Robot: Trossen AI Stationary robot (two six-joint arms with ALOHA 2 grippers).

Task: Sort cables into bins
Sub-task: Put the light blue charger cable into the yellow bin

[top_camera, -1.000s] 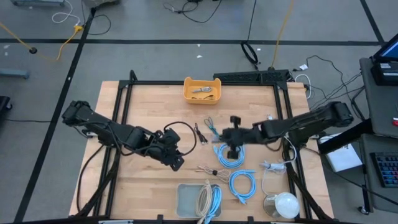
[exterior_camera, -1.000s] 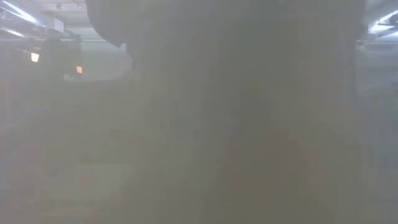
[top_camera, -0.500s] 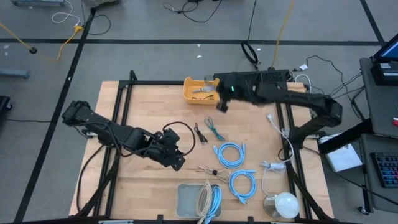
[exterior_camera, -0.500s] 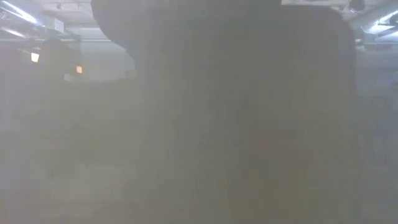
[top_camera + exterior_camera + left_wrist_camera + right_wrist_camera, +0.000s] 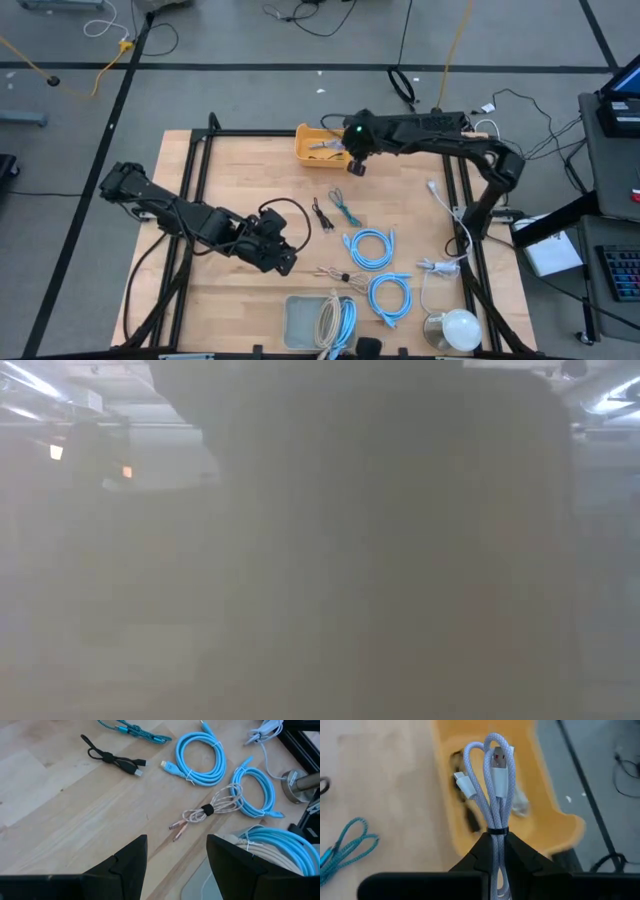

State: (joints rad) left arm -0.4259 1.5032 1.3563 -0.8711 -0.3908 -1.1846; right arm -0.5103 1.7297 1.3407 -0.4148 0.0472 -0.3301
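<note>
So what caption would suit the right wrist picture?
Right gripper holding a bundled grey cable above the orange-yellow bin.

A robotics lab: framed wooden table (image 5: pixel 250 180), floor cords (image 5: pixel 300 12) (taped concrete).

Short grey braided cable (image 5: pixel 494 785) folded, upright, over orange-yellow bin (image 5: pixel 545 805), light-blue coils (image 5: pixel 368 248) on table

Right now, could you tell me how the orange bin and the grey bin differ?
The orange bin sits at the table's far edge and holds small short cables; the grey bin sits at the near edge, looks larger, and holds coiled beige and light-blue cables, which overhang its rim. Both are rectangular trays.
</note>
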